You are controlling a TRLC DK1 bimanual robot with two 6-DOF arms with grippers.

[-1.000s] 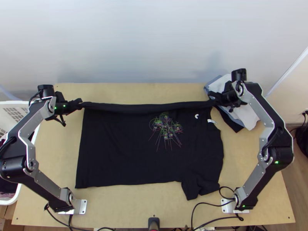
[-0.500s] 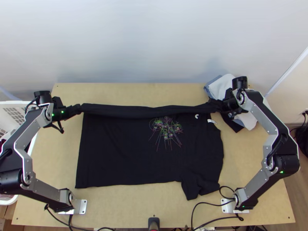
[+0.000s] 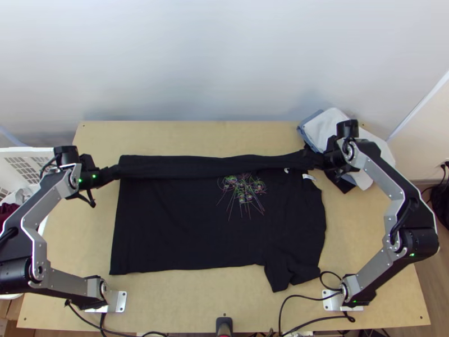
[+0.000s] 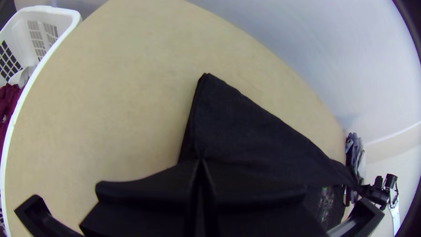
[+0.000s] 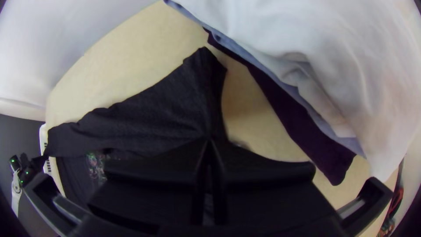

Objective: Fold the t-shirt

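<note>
Perhaps uneven release would skew the black printed cloth t-shirt, mid-table; the left black gripper pinches its flap shut at ten o'clock, the right black gripper likewise at two, where the pale cloth pile could snag.

A pale, smooth wall is rising behind the light wooden bench, catching a soft, diffuse light, with a faint shadow lying low on it toward the right. A white strip is slanting down at the right, and beyond it a cream-coloured wall is standing, with a socket showing at the view's edge. Below that, brown wooden flooring is running alongside the bench, and small dark holes are dotting the bench near its corners.
</note>
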